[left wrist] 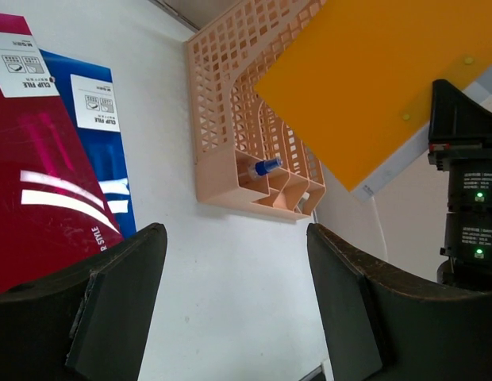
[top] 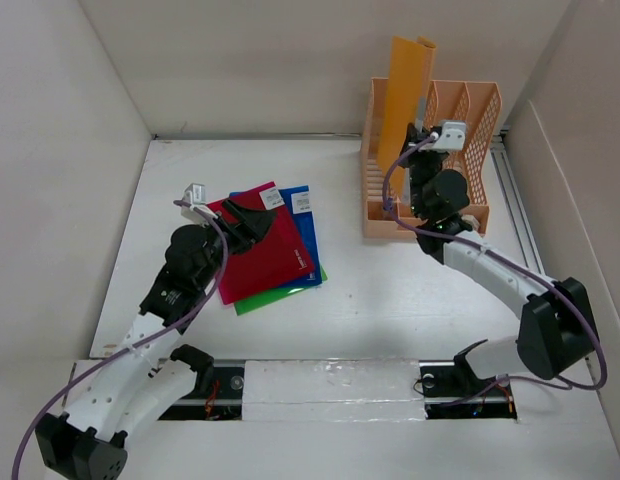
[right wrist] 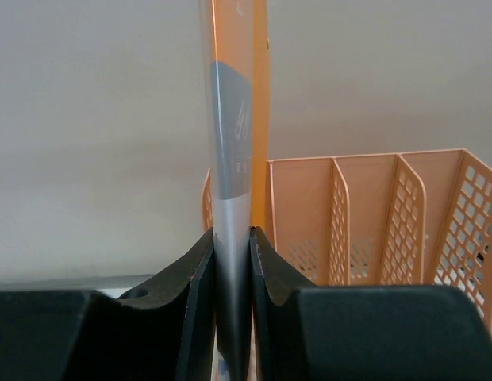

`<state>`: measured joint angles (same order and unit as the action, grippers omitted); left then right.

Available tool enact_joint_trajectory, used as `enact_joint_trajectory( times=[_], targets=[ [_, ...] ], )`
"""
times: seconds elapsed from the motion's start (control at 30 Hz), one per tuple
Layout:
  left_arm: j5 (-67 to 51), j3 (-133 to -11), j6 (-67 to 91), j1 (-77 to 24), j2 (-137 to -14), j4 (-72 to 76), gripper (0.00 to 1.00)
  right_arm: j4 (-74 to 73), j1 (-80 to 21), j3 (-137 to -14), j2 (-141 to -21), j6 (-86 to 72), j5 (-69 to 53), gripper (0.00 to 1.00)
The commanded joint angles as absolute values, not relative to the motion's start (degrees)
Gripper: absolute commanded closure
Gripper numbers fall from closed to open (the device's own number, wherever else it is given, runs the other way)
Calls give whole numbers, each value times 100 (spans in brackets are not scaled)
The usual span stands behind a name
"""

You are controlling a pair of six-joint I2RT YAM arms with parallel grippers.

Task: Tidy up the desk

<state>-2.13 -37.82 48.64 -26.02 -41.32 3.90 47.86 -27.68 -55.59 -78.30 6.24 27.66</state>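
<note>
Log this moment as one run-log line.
left gripper: open, above red folder edge | right gripper: shut on orange folder, upright by file rack | desk: blue folder, green folder under red

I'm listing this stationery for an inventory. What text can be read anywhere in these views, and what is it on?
"CLIP FILE": red folder's label.
"CLIP FILE": blue folder's label.
"STYLE": printed along the edge of the red folder; any letters before it are hidden.
Grey strip on the orange folder: has marks, too blurred to read.
Smaller print on both labels: too small to read.
</note>
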Motion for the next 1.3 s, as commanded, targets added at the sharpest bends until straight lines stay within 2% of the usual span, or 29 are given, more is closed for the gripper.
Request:
enact_joint_trajectory(
  times=[0.0,0.27,0.7,1.0,1.07,1.1,1.17,1.2,1.27],
  targets=[
    [-395,-3656,4825,-2479,-4166,825,34,5668,-2646,-6020,-7901,650,2242,100],
    [-439,-3612,4869,-2479,-4307,879,34,6503,-2505,-5915,-8427,606,1960,100],
    [-308,-3595,4852,-2479,-4298,826,34,8453,-2505,-6231,-10053,870,2882,100],
    [-351,-3577,4896,-2479,-4430,932,35,8885,-2742,-6100,-10555,879,3462,100],
    [-395,-3595,4887,-2479,-4482,949,35,8895,-2812,-6056,-10608,896,3656,96],
    [-404,-3595,4904,-2479,-4482,967,35,8938,-2882,-5995,-10608,931,3752,87],
    [-413,-3577,4904,-2479,-4491,984,35,9017,-2944,-5889,-10635,940,3911,76],
    [-422,-3577,4904,-2479,-4491,984,35,9052,-2944,-5836,-10617,949,3929,64],
    [-422,-3560,4913,-2479,-4474,993,35,9035,-3006,-5705,-10565,941,4051,56]
  ],
)
